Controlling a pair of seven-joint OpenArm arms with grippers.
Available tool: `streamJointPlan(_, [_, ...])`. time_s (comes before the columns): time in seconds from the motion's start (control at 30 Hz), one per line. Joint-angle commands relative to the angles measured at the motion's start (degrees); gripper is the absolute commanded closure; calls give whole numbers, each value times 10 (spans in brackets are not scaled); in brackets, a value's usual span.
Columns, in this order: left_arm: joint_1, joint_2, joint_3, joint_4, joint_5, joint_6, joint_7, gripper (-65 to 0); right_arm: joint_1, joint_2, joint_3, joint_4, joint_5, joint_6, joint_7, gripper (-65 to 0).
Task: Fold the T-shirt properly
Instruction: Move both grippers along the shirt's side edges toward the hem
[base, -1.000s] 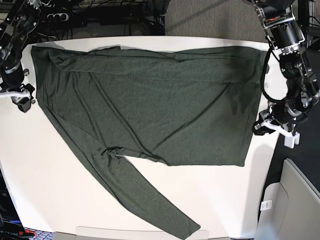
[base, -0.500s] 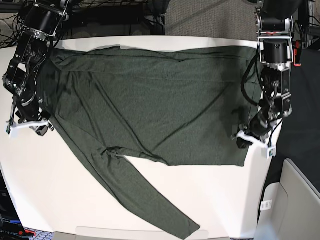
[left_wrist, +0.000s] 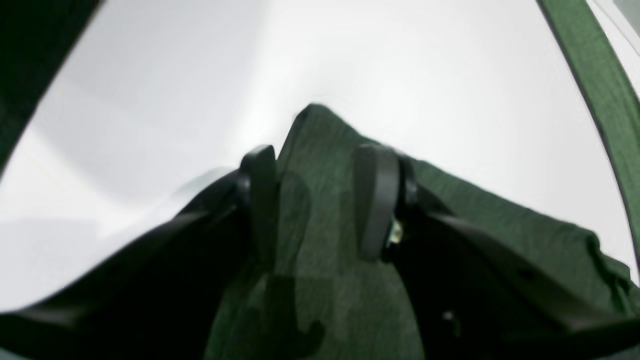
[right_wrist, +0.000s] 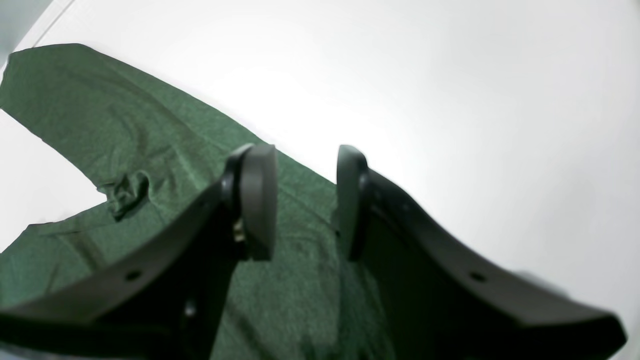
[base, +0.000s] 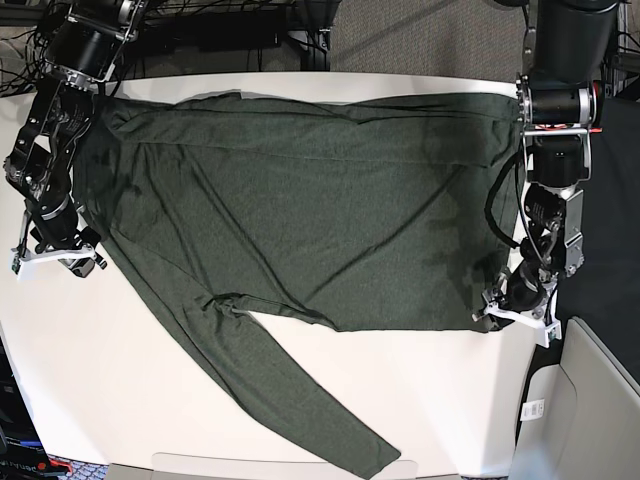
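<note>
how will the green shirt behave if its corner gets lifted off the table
Probably floppy: the T-shirt lies flat with soft wrinkles, so it should drape and sag. Likely light, being thin knit. The long sleeve trailing toward the table's front edge would probably drag behind.

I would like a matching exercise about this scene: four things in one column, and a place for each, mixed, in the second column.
Things:
1. left gripper
2. right gripper
3. long sleeve
4. white table

Places:
a. runs toward the near table edge
b. at the T-shirt's bottom corner, base view's right
c. under the whole shirt
d. at the shirt's edge, base view's left

Pairs: 1-b, 2-d, 3-a, 4-c
</note>
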Motion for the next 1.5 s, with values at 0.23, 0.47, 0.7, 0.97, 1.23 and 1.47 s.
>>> streamJointPlan(0.23, [-15,3,1,7,-4,-5,-16,-256,12,8,2,12,5,4,12,-208])
streamJointPlan(0.47, [-12,5,1,-9,-4,-4,-54,-255,9,6,2,13,6,4,12,-208])
streamJointPlan(0.7, [-13,4,10,-65,-4,-4,-84,-255,8,8,2,15,7,4,12,-208])
streamJointPlan(0.97, [-3,6,48,-62,-5,-4,-80,-255,10,6,2,14,7,4,12,-208])
streamJointPlan(1.23, [24,7,47,-22,-6,-6,-54,-254,12,6,2,14,7,4,12,-208])
streamJointPlan(1.47, [40,19,48,7,-6,-6,-32,-236,19,6,2,12,7,4,12,-208])
